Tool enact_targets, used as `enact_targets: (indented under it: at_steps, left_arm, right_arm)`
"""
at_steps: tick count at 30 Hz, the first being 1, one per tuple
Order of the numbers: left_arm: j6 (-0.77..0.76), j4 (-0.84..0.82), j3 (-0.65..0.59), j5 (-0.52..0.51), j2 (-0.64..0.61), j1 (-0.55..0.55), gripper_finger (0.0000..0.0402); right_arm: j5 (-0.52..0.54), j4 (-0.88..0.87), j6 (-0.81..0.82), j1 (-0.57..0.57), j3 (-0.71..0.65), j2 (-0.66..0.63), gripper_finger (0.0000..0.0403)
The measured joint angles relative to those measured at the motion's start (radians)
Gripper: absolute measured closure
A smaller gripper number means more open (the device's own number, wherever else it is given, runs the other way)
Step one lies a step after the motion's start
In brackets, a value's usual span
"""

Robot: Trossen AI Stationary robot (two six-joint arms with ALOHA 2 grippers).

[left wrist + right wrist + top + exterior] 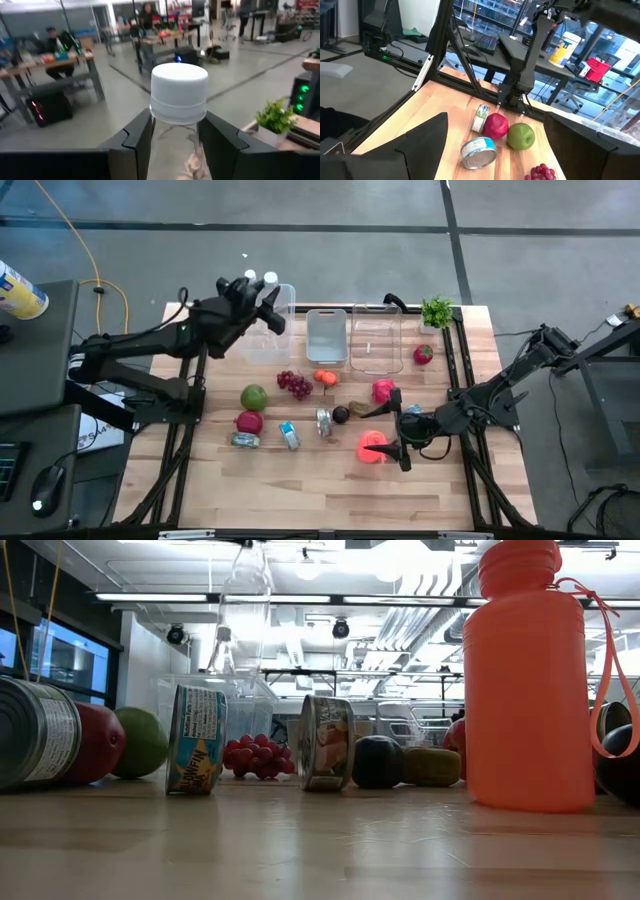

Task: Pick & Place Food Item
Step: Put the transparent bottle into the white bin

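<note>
Left wrist view: my left gripper (175, 142) pinches clear bottle (178, 107) neck; may slip. Right gripper (393, 428) spread, centre-right.

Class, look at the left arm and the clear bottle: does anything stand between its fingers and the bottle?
Nothing visible does. The left gripper already has its fingers closed on the neck of the bottle, just under the white cap, at the table's far left.
</note>
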Motion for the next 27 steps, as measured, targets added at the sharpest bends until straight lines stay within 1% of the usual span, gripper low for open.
enact_targets:
  at_steps: [3,6,10,14,19,22,27]
  left_arm:
    - [-0.053,-0.032,0.0,0.053,0.0,0.058,0.0272]
    - [-0.075,-0.041,-0.015,0.062,0.0,0.091,0.0273]
    - [-0.099,-0.025,-0.065,0.072,0.0,0.127,0.0273]
    - [-0.09,0.092,-0.137,0.094,0.0,0.147,0.0275]
    - [-0.054,0.232,-0.215,0.09,0.0,0.163,0.0275]
    - [-0.074,0.294,-0.272,0.095,0.0,0.186,0.0275]
    - [-0.094,0.448,-0.397,0.111,0.0,0.219,0.0275]
  right_arm:
    - [0.0,0.0,0.0,0.0,0.0,0.0,0.0086]
    - [0.0,0.0,0.0,0.0,0.0,0.0,0.0086]
    - [0.0,0.0,0.0,0.0,0.0,0.0,0.0086]
    - [0.0,0.0,0.016,0.0,0.0,0.0,0.0086]
    - [0.0,0.0,0.016,0.0,0.0,0.0,0.0086]
    - [0.0,0.0,0.016,0.0,0.0,0.0,0.0086]
    - [0.0,0.0,0.017,0.0,0.0,0.0,0.0086]
